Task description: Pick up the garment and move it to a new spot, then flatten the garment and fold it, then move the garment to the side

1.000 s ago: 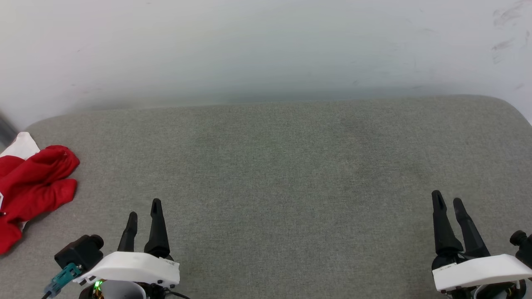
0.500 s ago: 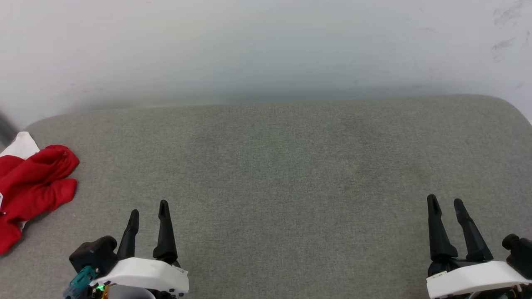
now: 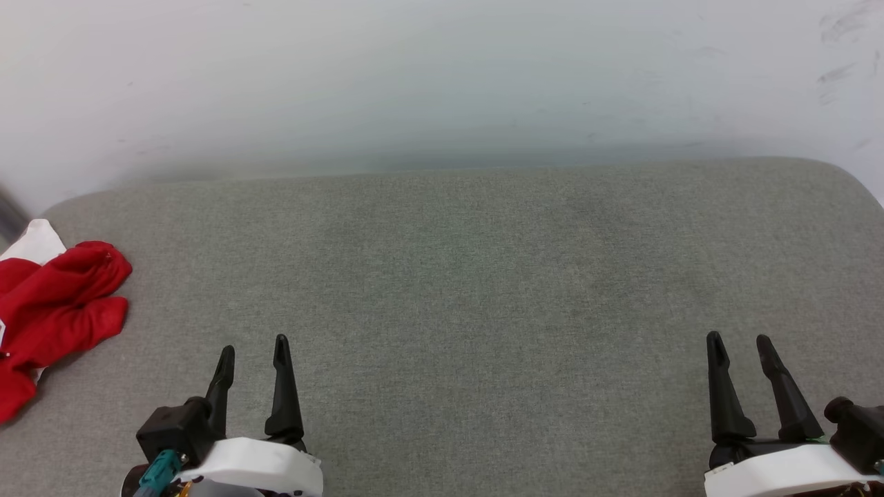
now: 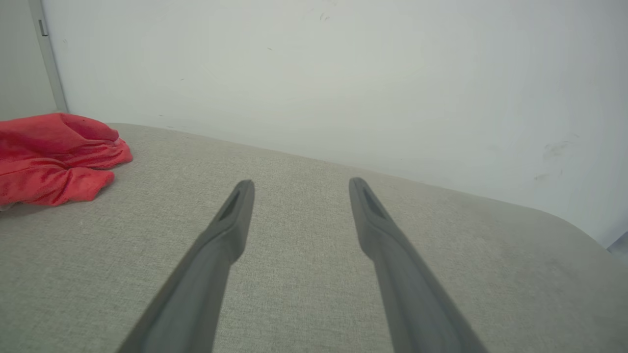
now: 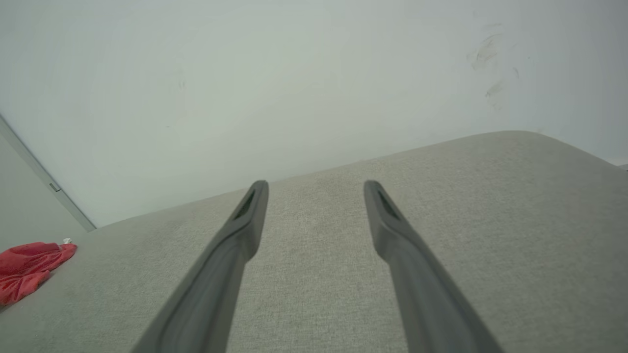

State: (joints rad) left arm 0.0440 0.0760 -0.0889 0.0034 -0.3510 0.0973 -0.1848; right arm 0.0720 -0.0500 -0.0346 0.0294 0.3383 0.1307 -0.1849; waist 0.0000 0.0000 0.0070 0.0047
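The garment point(image 3: 55, 307), red with a bit of white showing, lies bunched at the far left edge of the grey cushion point(image 3: 456, 276). It also appears at the left of the left wrist view as the garment point(image 4: 54, 159) and small at lower left as the garment point(image 5: 29, 269) in the right wrist view. My left gripper point(image 3: 253, 351) is open at the lower left, well to the right of the garment, holding nothing. My right gripper point(image 3: 737, 346) is open at the lower right, far from it. Both pairs of fingers point(image 4: 230, 230) hover over bare fabric.
A pale wall point(image 3: 442, 76) rises right behind the cushion's far edge. The cushion's right corner point(image 3: 849, 179) rounds off at the upper right. A door frame strip point(image 4: 46, 49) stands behind the garment.
Both grippers have barely moved, the left one shifting slightly right. The garment has not moved.
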